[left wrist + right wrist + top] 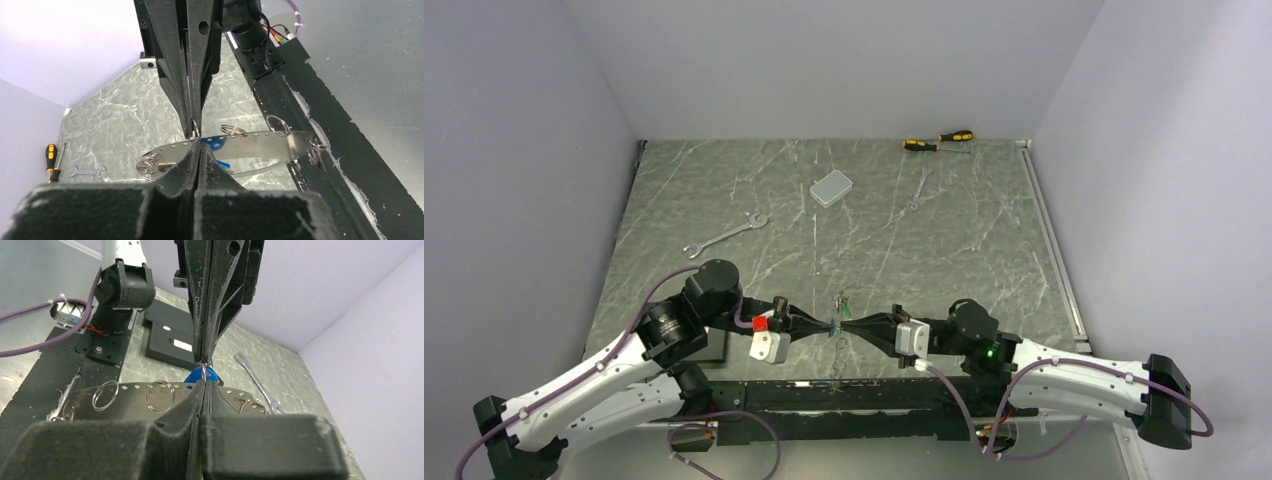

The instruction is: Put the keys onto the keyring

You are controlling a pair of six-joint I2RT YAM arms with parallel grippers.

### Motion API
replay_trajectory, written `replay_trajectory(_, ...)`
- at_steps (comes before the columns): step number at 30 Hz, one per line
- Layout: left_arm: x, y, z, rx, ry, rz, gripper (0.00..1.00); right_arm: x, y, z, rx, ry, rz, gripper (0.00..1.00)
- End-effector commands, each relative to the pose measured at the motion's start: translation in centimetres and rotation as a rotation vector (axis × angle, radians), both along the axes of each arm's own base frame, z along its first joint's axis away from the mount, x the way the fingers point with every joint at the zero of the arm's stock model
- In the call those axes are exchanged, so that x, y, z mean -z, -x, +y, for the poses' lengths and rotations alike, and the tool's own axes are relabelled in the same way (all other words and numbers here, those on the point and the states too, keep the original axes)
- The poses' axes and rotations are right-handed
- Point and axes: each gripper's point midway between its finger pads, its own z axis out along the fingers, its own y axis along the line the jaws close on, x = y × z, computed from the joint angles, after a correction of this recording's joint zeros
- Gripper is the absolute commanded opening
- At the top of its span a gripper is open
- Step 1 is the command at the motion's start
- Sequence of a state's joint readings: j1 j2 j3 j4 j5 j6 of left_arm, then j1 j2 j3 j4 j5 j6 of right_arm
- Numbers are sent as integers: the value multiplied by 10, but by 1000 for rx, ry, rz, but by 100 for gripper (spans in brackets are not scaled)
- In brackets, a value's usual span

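Left gripper [827, 328]: jaws pressed together, arm reaching to the right above the near edge of the table [984, 250], tip to tip with the other claw
Right gripper [852, 327]: jaws pressed together as well, arm reaching to the left
Between the tips: a small split ring [204, 371] touches both claws; whether either one truly pinches it cannot be told
Blue key [199, 376]: only its plastic head shows, just beside the small split ring and behind the tips, above the band of the keyring
Keyring [260, 139]: a silvery oval band with a row of holes, directly under the joined tips, one end over the black strip [320, 100] at the table's near edge; lying or hanging cannot be told
Wire rings [159, 396]: several sit along the keyring's band
Green key [845, 305]: a tiny green speck just beyond the tips, too small to detail
Farther back: two wrenches [724, 236], a grey box [831, 187], two screwdrivers [939, 141] by the far wall, all well apart from the claws
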State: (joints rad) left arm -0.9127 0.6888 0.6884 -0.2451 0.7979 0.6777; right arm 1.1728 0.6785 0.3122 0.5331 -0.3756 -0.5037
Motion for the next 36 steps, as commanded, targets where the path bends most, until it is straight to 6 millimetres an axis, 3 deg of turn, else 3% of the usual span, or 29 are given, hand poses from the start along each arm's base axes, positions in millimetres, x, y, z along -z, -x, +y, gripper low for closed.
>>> replay_trajectory(1, 5, 0, 4, -13, -18, 8, 0, -48, 1, -9, 8, -180, -67, 0)
replay_trajectory(5, 7, 1, 4, -15, -23, 13, 1, -53, 2, -10, 7, -203, -69, 0)
replay_trajectory(13, 6, -2, 4, -36, -30, 30, 20, -51, 1, -11, 13, -203, -69, 0)
replay_trajectory(19, 3, -6, 3, -68, -14, 53, 25, -48, -1, -10, 22, -187, -68, 0)
replay_trajectory(25, -5, -25, 4, -213, 33, 139, 31, -42, -3, -8, 28, -162, -60, 0)
replay_trajectory(29, -13, -31, 5, -286, 71, 230, 31, -42, -2, -9, 26, -160, -57, 0)
replay_trajectory(36, -25, -21, 0, -244, 187, 308, 28, -43, -1, -7, 16, -163, -54, 0)
